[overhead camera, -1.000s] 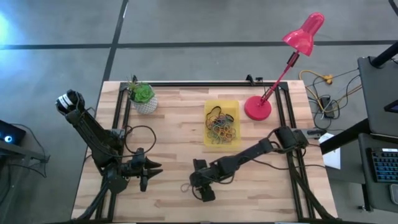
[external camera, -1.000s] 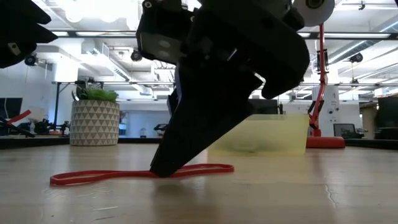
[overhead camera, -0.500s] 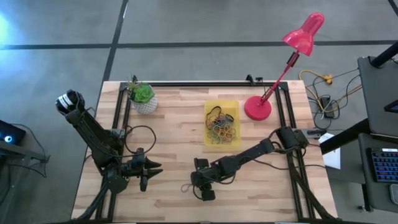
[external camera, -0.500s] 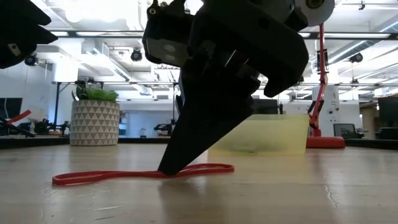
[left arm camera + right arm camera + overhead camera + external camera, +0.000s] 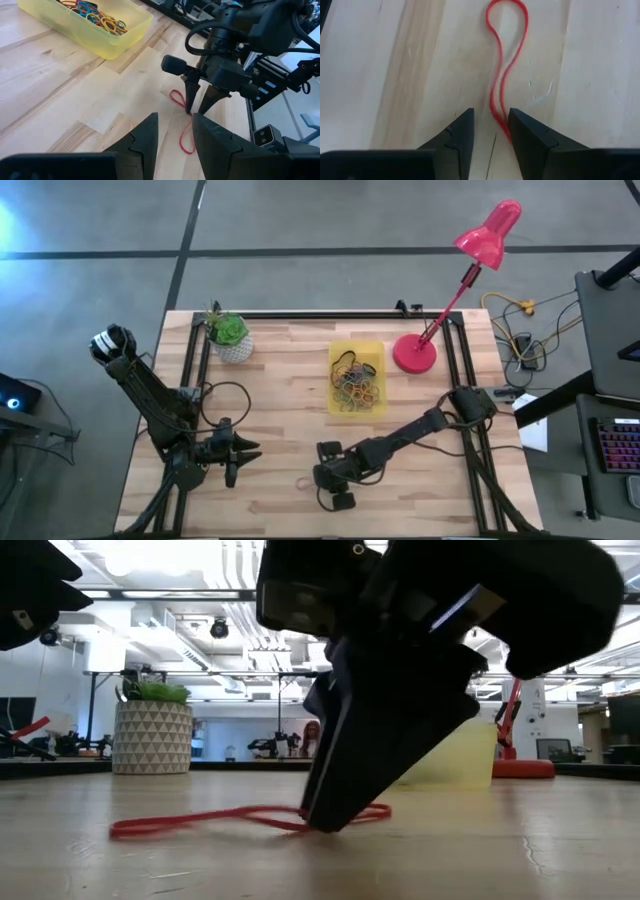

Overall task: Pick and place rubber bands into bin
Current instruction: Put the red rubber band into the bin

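A red rubber band (image 5: 507,65) lies loose on the wooden table near its front middle. It also shows in the left wrist view (image 5: 182,120) and the low view (image 5: 200,820). My right gripper (image 5: 491,130) is open, tips down at the table, with the middle of the band between its fingers. It also shows in the high view (image 5: 320,480). The yellow bin (image 5: 357,352) stands farther back and holds several coloured rubber bands (image 5: 357,388). My left gripper (image 5: 245,452) is open and empty at the front left. My right gripper comes from above, slanting, with its open fingers astride the middle of the red band (image 5: 500,120). The band lies against the inner side of one finger (image 5: 520,135). It is not pinched. It lies on the table, slightly buckled, one end stretched out ahead.
A white pot with a green plant (image 5: 232,338) stands at the back left. A red desk lamp (image 5: 415,352) stands to the right of the bin. Black frame rails (image 5: 195,370) run along the table's sides and back.
My right gripper has gone toward the table's near edge and a little right, tips kept at the table. It has dragged the middle of the red band along. The band has shifted the same way and buckled into a low wave.
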`<state>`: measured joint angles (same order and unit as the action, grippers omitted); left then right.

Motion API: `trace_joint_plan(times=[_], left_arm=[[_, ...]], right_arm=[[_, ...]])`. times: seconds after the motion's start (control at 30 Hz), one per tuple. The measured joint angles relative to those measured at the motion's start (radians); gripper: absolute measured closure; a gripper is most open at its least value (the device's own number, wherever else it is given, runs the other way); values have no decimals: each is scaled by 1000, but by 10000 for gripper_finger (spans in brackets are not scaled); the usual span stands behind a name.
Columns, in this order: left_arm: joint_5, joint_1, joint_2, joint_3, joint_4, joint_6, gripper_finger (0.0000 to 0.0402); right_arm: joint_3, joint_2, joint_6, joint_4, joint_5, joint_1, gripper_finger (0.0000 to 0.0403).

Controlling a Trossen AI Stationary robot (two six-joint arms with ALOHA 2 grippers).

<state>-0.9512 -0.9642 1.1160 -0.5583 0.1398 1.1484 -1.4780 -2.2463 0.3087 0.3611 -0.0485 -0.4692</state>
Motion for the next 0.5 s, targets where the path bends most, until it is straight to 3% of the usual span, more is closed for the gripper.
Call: trace_joint_plan(times=[0.23, 0.5], left_arm=[[0, 0, 0, 1, 0, 0, 298], [0, 0, 0, 1, 0, 0, 298]], right_arm=[[0, 2, 16, 24, 5, -9, 317], [0, 2, 32, 42, 25, -9, 390]])
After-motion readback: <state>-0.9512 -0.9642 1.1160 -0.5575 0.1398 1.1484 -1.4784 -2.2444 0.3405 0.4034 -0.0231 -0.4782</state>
